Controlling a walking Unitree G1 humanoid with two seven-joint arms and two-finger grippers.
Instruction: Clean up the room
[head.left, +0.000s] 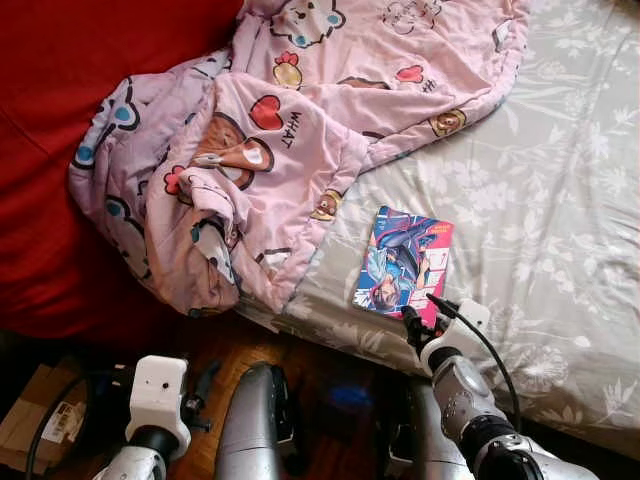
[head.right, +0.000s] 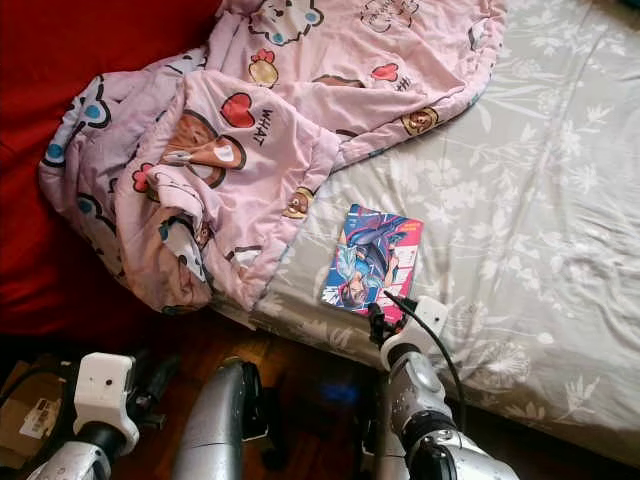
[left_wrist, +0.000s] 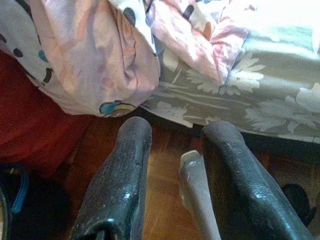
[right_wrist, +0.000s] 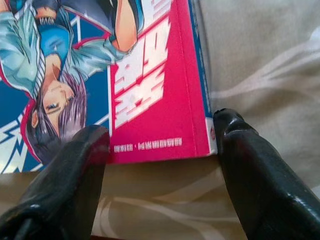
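A comic book with a blue and pink cover lies flat on the grey floral bed sheet, near the bed's front edge. My right gripper is open right at the book's near edge, one finger beside its corner and the other over the cover's lower edge. From the head views the right gripper sits just below the book. My left gripper is open and held low over the wooden floor, in front of the bed.
A crumpled pink cartoon-print blanket covers the bed's left part and hangs over its edge. A red cloth lies to the left. A cardboard box stands on the floor at lower left.
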